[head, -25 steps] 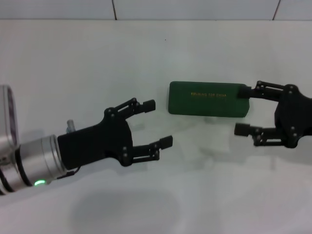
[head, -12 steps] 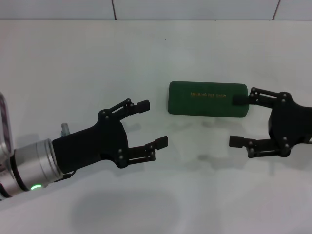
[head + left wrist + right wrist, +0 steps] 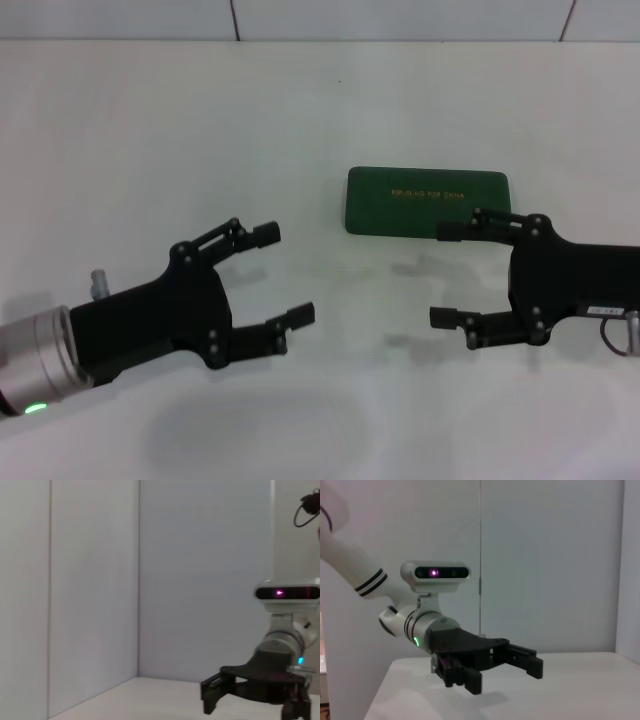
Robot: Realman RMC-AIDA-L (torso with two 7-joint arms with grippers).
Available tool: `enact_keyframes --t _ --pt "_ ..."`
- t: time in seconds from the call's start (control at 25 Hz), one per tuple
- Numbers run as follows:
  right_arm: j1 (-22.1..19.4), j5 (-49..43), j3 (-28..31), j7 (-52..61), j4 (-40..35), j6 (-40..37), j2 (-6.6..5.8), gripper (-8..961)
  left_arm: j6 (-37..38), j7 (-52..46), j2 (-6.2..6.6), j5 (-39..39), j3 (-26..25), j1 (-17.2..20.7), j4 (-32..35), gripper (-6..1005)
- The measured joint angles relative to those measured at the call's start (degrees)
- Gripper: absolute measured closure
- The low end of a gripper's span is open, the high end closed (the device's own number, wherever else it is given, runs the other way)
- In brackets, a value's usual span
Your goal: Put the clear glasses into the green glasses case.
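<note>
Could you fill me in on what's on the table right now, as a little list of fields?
case: green glasses case, lid shut, lying flat on the white table
clear glasses: not visible in any view
left gripper: open, empty, hovering left of the case
right gripper: open, empty, just in front of the case, upper finger overlapping its near edge
contact: neither gripper holds anything

The green glasses case (image 3: 427, 203) is dark green with a line of small gold lettering on its lid. Beside it, the left pincer (image 3: 283, 274) and right pincer (image 3: 444, 273) are matte black. The table (image 3: 150, 130) under the case is plain white.
</note>
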Motion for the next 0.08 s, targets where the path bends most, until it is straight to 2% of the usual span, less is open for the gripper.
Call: enact_keyframes --t 0.08 --pt "-0.33 0.22 -0.32 -1.05 0.04 0.12 0.03 70 0.77 0.37 0.06 0.77 -0.05 0.03 -0.18 106"
